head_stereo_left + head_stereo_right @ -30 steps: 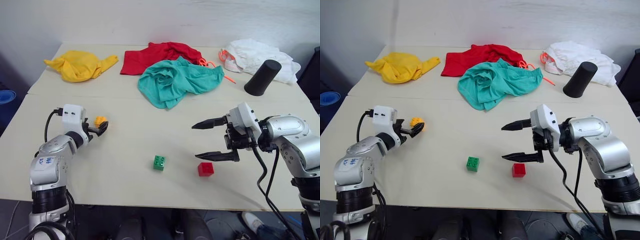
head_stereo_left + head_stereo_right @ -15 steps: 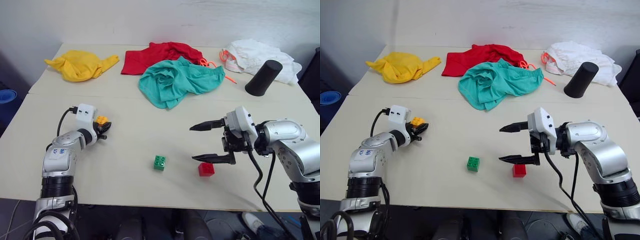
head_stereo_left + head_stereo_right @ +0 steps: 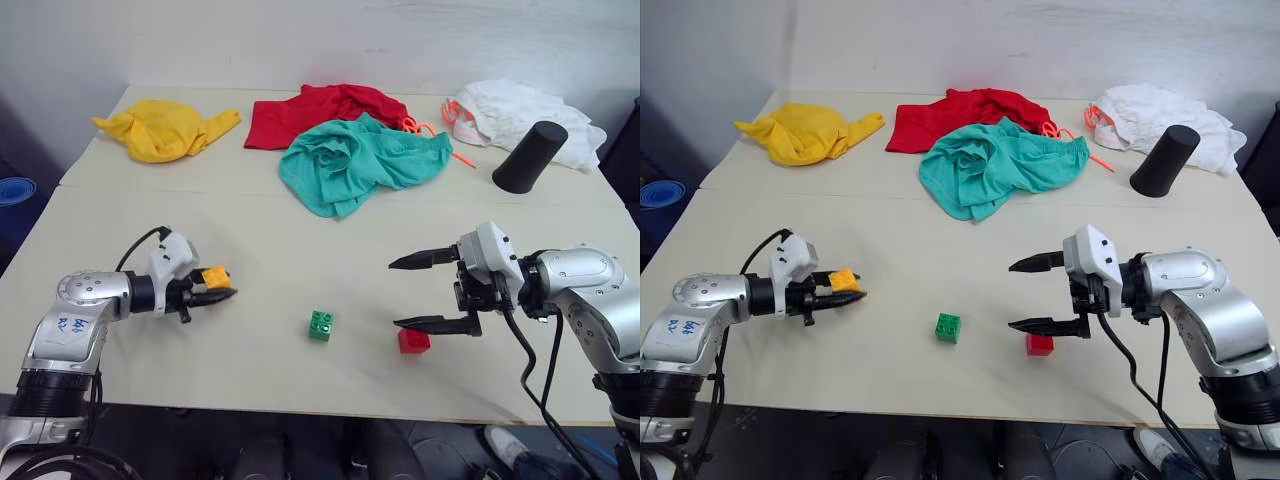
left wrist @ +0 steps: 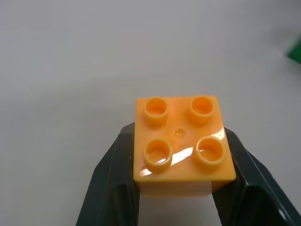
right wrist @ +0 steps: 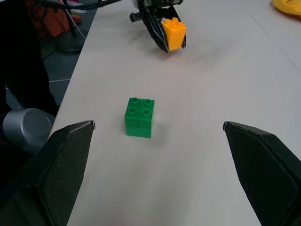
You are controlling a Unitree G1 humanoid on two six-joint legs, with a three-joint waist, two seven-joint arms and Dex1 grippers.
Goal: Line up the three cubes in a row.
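Note:
My left gripper (image 3: 215, 287) is shut on the yellow-orange cube (image 3: 214, 277), studs up, just above the table at the left; the left wrist view shows the cube (image 4: 181, 143) pinched between both black fingers (image 4: 113, 183). The green cube (image 3: 320, 325) sits on the table near the front middle, also seen from the right wrist as the green cube (image 5: 139, 116). The red cube (image 3: 412, 341) lies to its right, just under the lower finger of my right gripper (image 3: 410, 293), which stands wide open with nothing between its fingers.
Cloths lie across the back of the table (image 3: 260, 230): yellow (image 3: 165, 128), red (image 3: 310, 110), teal (image 3: 355, 160) and white (image 3: 510, 110). A black cone-shaped cup (image 3: 529, 156) lies at the back right. The front edge runs close below the cubes.
My left gripper closed on the yellow-orange cube, turned level toward the right and drew back toward the front. The right gripper barely shifted.

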